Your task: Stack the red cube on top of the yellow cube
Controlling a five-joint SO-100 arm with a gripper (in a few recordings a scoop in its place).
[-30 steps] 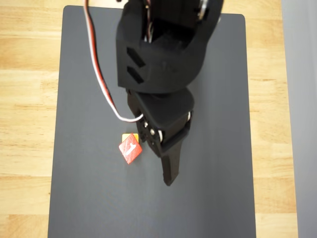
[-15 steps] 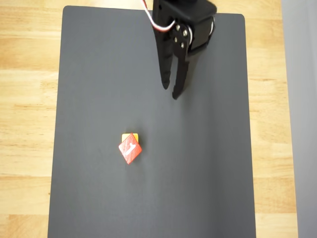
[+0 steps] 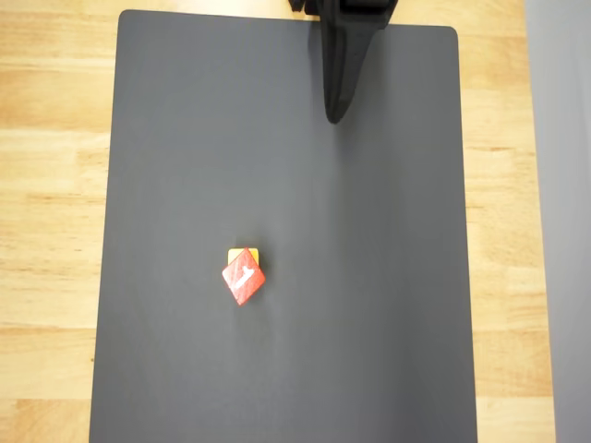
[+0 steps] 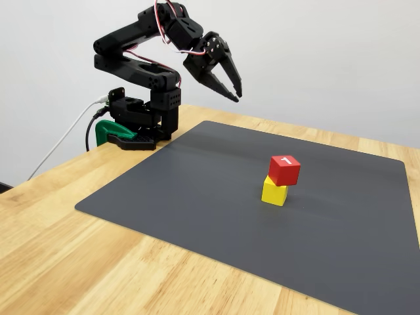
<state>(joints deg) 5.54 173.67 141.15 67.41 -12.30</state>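
Observation:
The red cube (image 3: 243, 277) rests on top of the yellow cube (image 3: 246, 252) near the middle of the dark mat (image 3: 369, 323), turned about 45 degrees to it. In the fixed view the red cube (image 4: 284, 169) shows its white "1" on the top face and overhangs the yellow cube (image 4: 274, 191) slightly. My gripper (image 3: 334, 113) is pulled back to the mat's far edge, well away from the stack. In the fixed view the gripper (image 4: 237, 90) hangs high in the air, its fingers a little apart and holding nothing.
The mat (image 4: 164, 190) lies on a wooden table (image 4: 79, 256). The arm's base (image 4: 138, 125) is clamped at the table's back left in the fixed view, with a cable (image 4: 65, 141) trailing off the edge.
The arm has drawn back from beside the stack to the mat's far edge and risen. The red cube stays on the yellow cube, unmoved.

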